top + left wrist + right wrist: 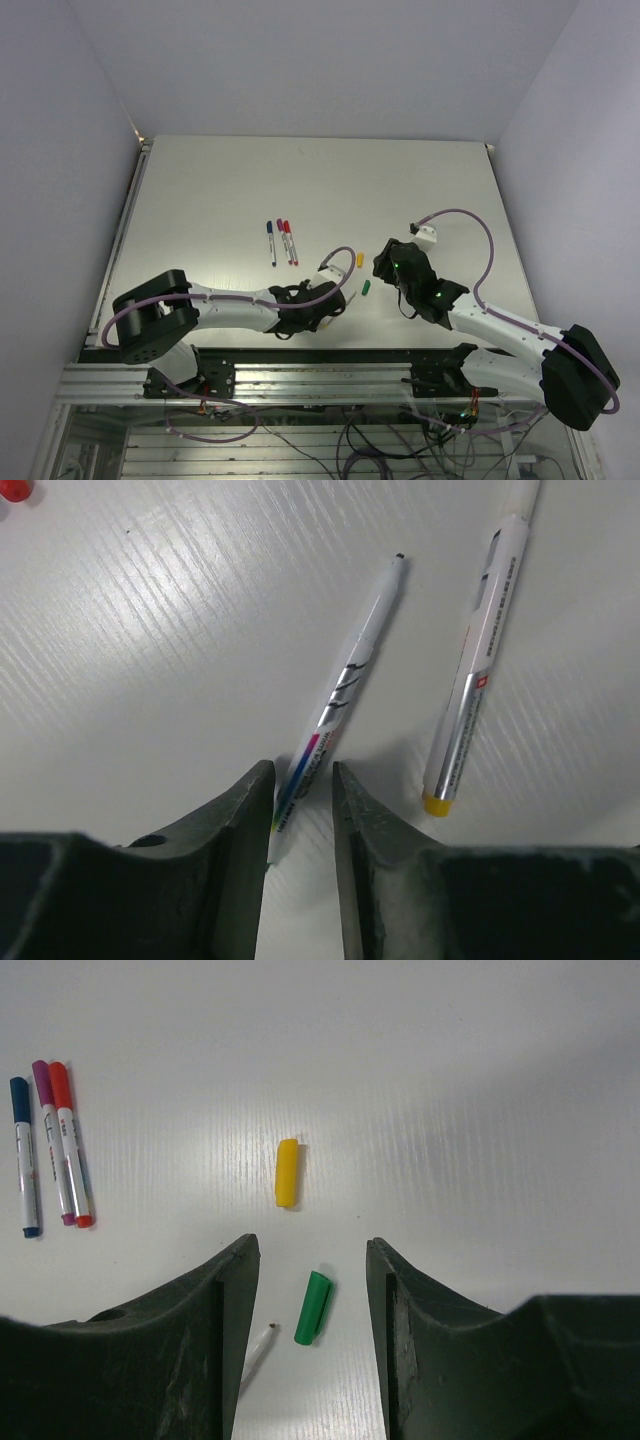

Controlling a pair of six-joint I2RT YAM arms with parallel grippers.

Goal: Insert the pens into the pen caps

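Note:
Two uncapped grey-silver pens lie on the white table in the left wrist view: one with a multicoloured stripe (340,695) and one with a yellow end (478,670). My left gripper (300,772) is narrowly open and straddles the striped pen's rear end, which touches one finger only. My right gripper (310,1250) is open above a green cap (314,1307), which lies on the table well below its fingers. A yellow cap (287,1172) lies just beyond it. A pen tip (258,1345) pokes in beside the green cap. In the top view both grippers (340,298) (383,268) are near the caps (366,288) (359,259), but only the left one is low.
Three capped pens, blue (25,1155), purple (52,1140) and red (70,1140), lie side by side to the left (281,243). A red bit (12,488) shows at the left wrist view's top left corner. The table's near edge is close behind both grippers.

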